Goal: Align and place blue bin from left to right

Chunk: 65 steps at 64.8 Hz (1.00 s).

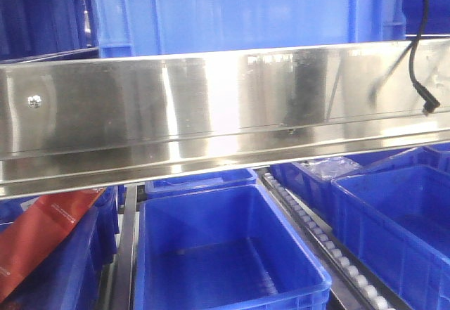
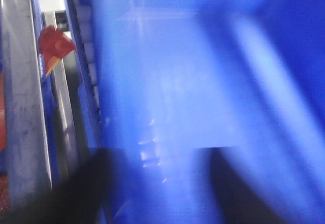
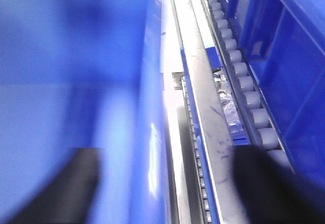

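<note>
Front view: no legible writing is seen. One lighter bright-blue ribbed plastic bin (image 1: 246, 8) is seen at top centre, standing on the upper shelf level behind a polished stainless-steel rail (image 1: 211, 113). Darker royal-blue crates are flanking it at top left (image 1: 42, 15) and top right; below the rail, one open dark-blue crate (image 1: 225, 254) sits at centre, with about four more partly visible around it. A red flat package (image 1: 42, 233) is lying in the lower-left crate. A white roller track (image 1: 330, 247) runs between the centre and right crates. A black cable (image 1: 418, 50) hangs at upper right.

Left wrist view: heavily blurred; a blue wall fills the frame, dark pincer fingers (image 2: 76, 193) are seen at the bottom. Opening and grip cannot be told.

Right wrist view: blurred blue wall at left, rollers (image 3: 244, 82) at right, dark pincer fingers (image 3: 269, 183) at the bottom edge. State cannot be told.
</note>
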Each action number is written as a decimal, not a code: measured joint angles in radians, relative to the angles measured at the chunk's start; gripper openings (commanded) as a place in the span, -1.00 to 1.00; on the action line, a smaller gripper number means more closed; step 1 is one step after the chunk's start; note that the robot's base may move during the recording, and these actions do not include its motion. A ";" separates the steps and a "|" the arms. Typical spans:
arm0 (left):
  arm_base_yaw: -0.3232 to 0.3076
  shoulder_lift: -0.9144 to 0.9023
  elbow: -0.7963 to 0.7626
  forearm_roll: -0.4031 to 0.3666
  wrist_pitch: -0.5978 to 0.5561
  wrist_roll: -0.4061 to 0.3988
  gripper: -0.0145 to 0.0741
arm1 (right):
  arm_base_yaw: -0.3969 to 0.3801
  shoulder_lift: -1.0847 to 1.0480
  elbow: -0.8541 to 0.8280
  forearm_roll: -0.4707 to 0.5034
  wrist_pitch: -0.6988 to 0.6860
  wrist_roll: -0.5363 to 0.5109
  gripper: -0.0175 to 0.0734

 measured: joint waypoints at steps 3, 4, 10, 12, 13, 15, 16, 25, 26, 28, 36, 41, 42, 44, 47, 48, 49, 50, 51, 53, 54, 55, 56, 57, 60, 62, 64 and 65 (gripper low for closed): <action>0.000 -0.002 -0.007 0.000 -0.002 0.000 0.69 | -0.002 -0.002 -0.001 0.000 0.007 0.000 0.51; 0.000 -0.002 -0.011 0.000 -0.002 0.000 0.68 | -0.002 -0.004 -0.001 0.000 0.010 0.000 0.51; -0.002 -0.002 -0.044 0.000 0.012 0.006 0.69 | -0.002 -0.023 -0.001 0.000 0.026 0.000 0.50; -0.002 -0.002 -0.056 0.000 0.019 0.011 0.69 | -0.002 -0.032 -0.001 0.000 0.028 0.000 0.50; -0.002 -0.002 -0.062 0.002 0.024 0.015 0.69 | -0.002 -0.037 -0.001 0.000 0.031 0.000 0.50; -0.002 -0.004 -0.077 0.002 0.033 0.021 0.68 | -0.002 -0.048 -0.001 0.000 0.032 0.000 0.48; -0.002 -0.004 -0.088 0.002 0.039 0.026 0.68 | -0.002 -0.053 -0.001 0.000 0.034 0.000 0.45; -0.002 -0.021 -0.164 0.002 0.092 0.049 0.68 | -0.002 -0.128 -0.001 0.000 0.059 0.000 0.03; -0.002 -0.025 -0.171 0.002 0.094 0.053 0.68 | -0.002 -0.136 -0.001 0.000 0.064 0.000 -0.07; -0.002 -0.032 -0.185 0.002 0.098 0.056 0.66 | -0.002 -0.152 -0.001 0.000 0.071 0.000 -0.19; -0.002 -0.088 -0.212 0.002 0.107 0.078 0.32 | -0.002 -0.230 -0.001 0.011 0.119 0.000 -0.72; -0.002 -0.119 -0.214 -0.001 0.111 0.092 -0.06 | -0.002 -0.262 -0.001 0.028 0.150 0.000 -0.81; -0.002 -0.127 -0.214 -0.005 0.111 0.096 -0.18 | -0.002 -0.268 -0.001 0.031 0.157 0.000 -0.80; -0.002 -0.138 -0.214 -0.006 0.111 0.106 -0.37 | -0.002 -0.275 -0.001 0.033 0.166 0.000 -0.80; -0.006 -0.156 -0.203 -0.006 0.112 0.121 -0.63 | -0.002 -0.286 -0.001 0.034 0.175 0.000 -0.79; -0.006 -0.162 -0.199 -0.006 0.112 0.125 -0.69 | -0.002 -0.289 -0.001 0.034 0.178 0.000 -0.79; -0.009 -0.170 -0.191 -0.006 0.112 0.129 -0.75 | -0.002 -0.292 0.002 0.036 0.179 0.000 -0.79; -0.009 -0.175 -0.186 -0.006 0.112 0.132 -0.75 | -0.002 -0.294 0.006 0.036 0.178 0.000 -0.79; -0.011 -0.180 -0.176 -0.006 0.112 0.134 -0.73 | -0.002 -0.296 0.013 0.036 0.178 0.000 -0.79; -0.012 -0.192 -0.158 -0.004 0.112 0.139 -0.69 | -0.002 -0.304 0.030 0.036 0.176 0.000 -0.79; -0.012 -0.197 -0.150 -0.004 0.112 0.139 -0.67 | -0.002 -0.307 0.039 0.036 0.174 0.000 -0.79; -0.014 -0.204 -0.141 -0.002 0.112 0.141 -0.67 | -0.002 -0.309 0.048 0.036 0.169 0.000 -0.79; -0.013 -0.209 -0.132 -0.002 0.112 0.141 -0.66 | -0.002 -0.313 0.059 0.036 0.166 0.000 -0.79; -0.013 -0.215 -0.118 0.000 0.113 0.141 -0.66 | -0.002 -0.318 0.076 0.036 0.159 0.000 -0.79; -0.015 -0.228 -0.087 0.005 0.113 0.144 -0.66 | -0.002 -0.330 0.124 0.036 0.138 0.000 -0.79; -0.015 -0.239 -0.060 0.015 0.113 0.146 -0.66 | -0.002 -0.338 0.156 0.036 0.121 0.000 -0.79; -0.015 -0.248 -0.029 0.023 0.113 0.147 -0.66 | -0.002 -0.347 0.200 0.036 0.100 -0.002 -0.79; -0.015 -0.253 -0.016 0.028 0.113 0.147 -0.66 | -0.002 -0.351 0.219 0.036 0.089 -0.002 -0.79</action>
